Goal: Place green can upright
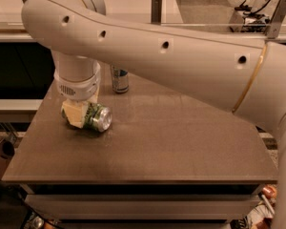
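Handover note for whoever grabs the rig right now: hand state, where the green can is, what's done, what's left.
The hand is low over the table's left side, right at the green can; the grip can't be confirmed from this view.
The green can lies on its side on the table, one silver end facing front-right, the other end at the hand.
A slim silver-and-blue can stands upright at the back, apart from the green can.
Done: hand is at the can.
Left: confirm the grip, lift, turn upright, set down, release.
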You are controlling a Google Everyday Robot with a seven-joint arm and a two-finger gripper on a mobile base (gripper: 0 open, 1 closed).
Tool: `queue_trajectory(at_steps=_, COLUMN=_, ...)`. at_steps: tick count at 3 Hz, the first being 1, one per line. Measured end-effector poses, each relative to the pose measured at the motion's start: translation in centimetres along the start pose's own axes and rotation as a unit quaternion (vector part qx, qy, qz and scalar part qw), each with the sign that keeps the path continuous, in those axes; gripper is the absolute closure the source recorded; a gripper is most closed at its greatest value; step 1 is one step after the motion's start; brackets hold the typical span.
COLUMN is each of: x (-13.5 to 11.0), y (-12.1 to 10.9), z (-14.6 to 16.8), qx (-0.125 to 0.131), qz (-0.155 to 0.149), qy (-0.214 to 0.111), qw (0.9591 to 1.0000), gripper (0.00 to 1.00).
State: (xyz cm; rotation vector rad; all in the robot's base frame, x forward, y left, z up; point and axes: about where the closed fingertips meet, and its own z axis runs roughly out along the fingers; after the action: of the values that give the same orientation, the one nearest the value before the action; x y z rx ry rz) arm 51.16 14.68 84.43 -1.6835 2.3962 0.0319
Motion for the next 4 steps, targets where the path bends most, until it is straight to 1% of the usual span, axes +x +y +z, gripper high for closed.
queue_trajectory(at_steps=1, x=0.0, y=0.0, z=0.0, qx=0.001, qz=0.000, qy=0.000, qw=1.0000, gripper=1.00)
queue_trajectory(at_steps=2, x=0.0, y=0.0, z=0.0, qx=0.001, qz=0.000, qy=0.000, qw=1.0000, gripper=1.00)
queue_trajectory(at_steps=3, x=0.3, y=-0.6, z=-0.6, qx=0.002, qz=-0.015, qy=-0.029, qw=0.9995, gripper=1.00)
queue_trajectory(at_steps=4, x=1.4, y=-1.9, z=-2.1, qx=0.009, qz=-0.031, qy=-0.071, qw=0.9969, gripper=1.00)
